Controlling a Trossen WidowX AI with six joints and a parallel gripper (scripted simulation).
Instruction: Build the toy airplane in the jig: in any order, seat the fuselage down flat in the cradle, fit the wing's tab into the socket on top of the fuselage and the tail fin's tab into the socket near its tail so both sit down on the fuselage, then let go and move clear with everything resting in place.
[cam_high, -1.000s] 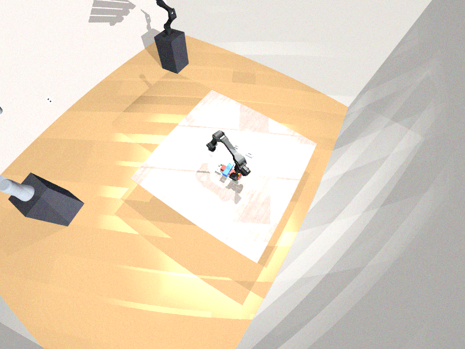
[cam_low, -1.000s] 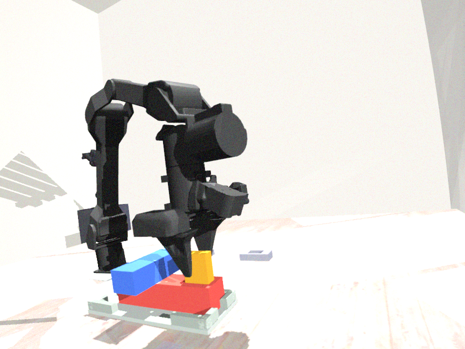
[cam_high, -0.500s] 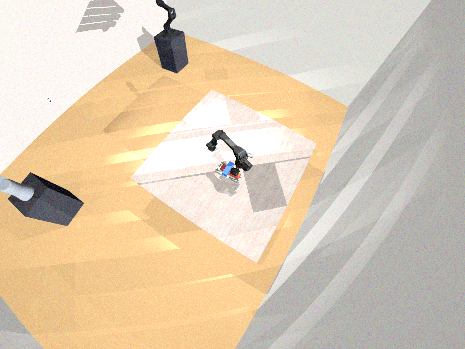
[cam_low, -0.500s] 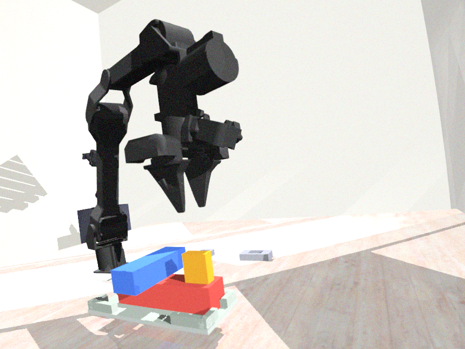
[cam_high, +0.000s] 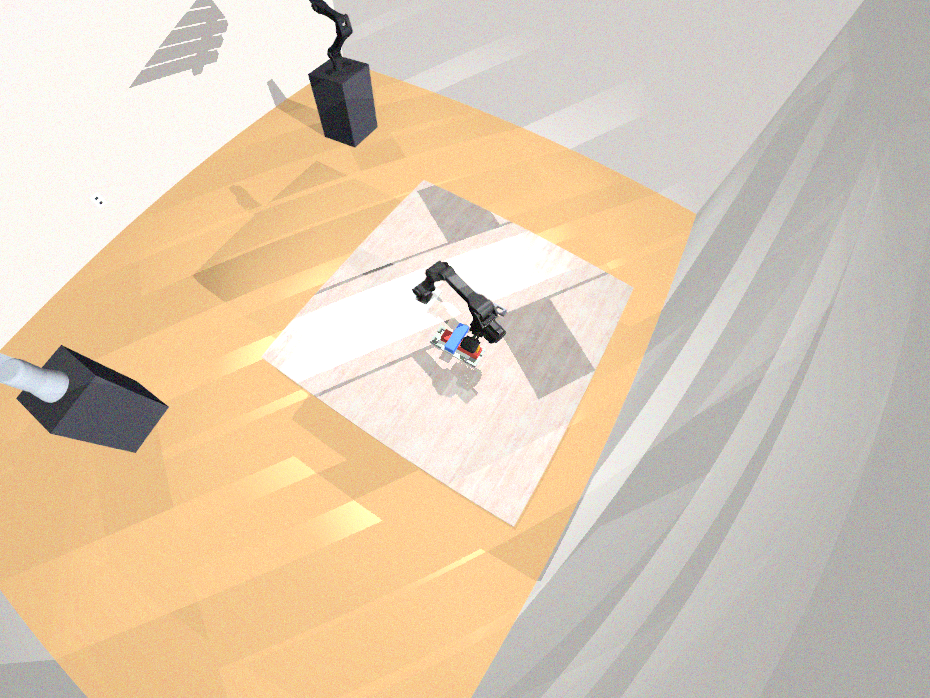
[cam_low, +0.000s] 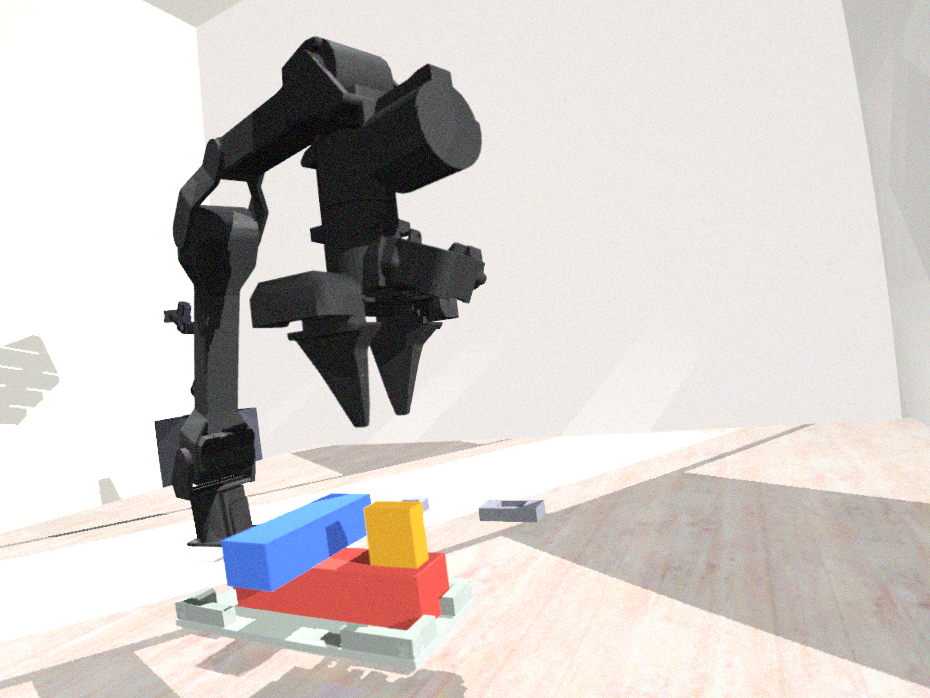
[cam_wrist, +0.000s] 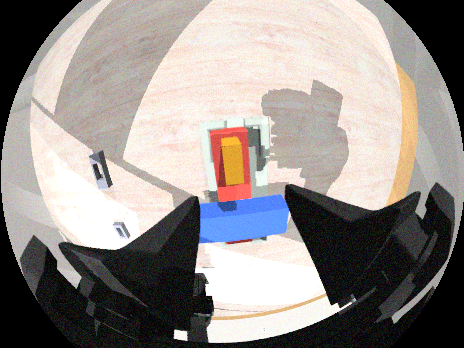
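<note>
The red fuselage (cam_high: 447, 335) (cam_low: 323, 593) (cam_wrist: 230, 132) lies in the pale green jig (cam_low: 277, 629) (cam_wrist: 205, 150) and looks flat. The blue wing (cam_high: 455, 338) (cam_low: 300, 537) (cam_wrist: 245, 220) lies crosswise on top of it, with no clear gap visible. The yellow tail fin (cam_low: 396, 534) (cam_wrist: 233, 162) stands upright on the fuselage near one end, its base against the red top. Both tabs and sockets are hidden. My gripper (cam_low: 381, 419) (cam_wrist: 242, 192) is open and empty, pointing down well above the tail fin and touching nothing.
A grey hollow holder (cam_low: 488, 514) (cam_wrist: 103, 182) lies on the table (cam_high: 450, 443) behind the jig, with a smaller grey one farther back, partly hidden by the parts. Dark pedestals (cam_high: 345, 105) (cam_high: 105, 405) stand far from the work area.
</note>
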